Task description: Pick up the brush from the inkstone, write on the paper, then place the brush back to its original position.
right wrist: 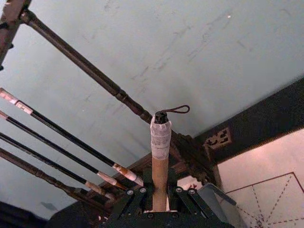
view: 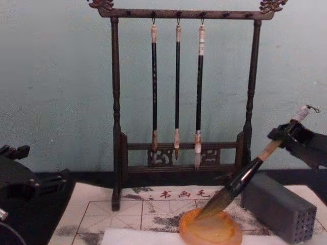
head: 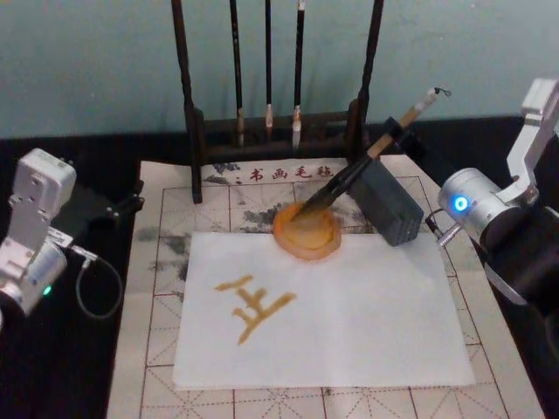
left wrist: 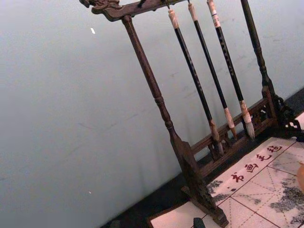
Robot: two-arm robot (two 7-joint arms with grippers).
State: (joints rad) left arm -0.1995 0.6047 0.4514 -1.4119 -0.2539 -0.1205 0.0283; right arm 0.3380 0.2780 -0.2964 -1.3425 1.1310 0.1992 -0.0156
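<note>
— Where does the job stand?

— On the last step, I judge. The paper [head: 376, 314] carries an amber character [head: 253, 305], so the writing looks done. What remains is setting the brush [head: 349, 179] back.

— And where is the brush?

— It is slanted, bristles down in the inkstone [head: 284, 236], and the tip touches the dish as far as I can tell. The white-wrapped end with its loop points up and to my right, above the grey block [head: 397, 209].

— What has hold of it?

— My right gripper [head: 390, 133], closed narrow around the tan upper shaft, just under the white wrap. My right wrist view shows the shaft seated between the fingers.

— And your left?

— The left gripper [head: 105, 209] sits parked beside the left edge of the felt mat [head: 157, 367], well apart from all this.

— So what does the next move ask?

— I need to settle the shaft so it has a rest before I let go. I cannot tell whether it touches the block's edge. If it does not, it could roll or tip out of the dish on release and drag ink across the paper. So I lower gently and spread the fingers only a little. Then I draw back along the shaft's own line, clear of the rack [view: 116, 102] behind.
</note>
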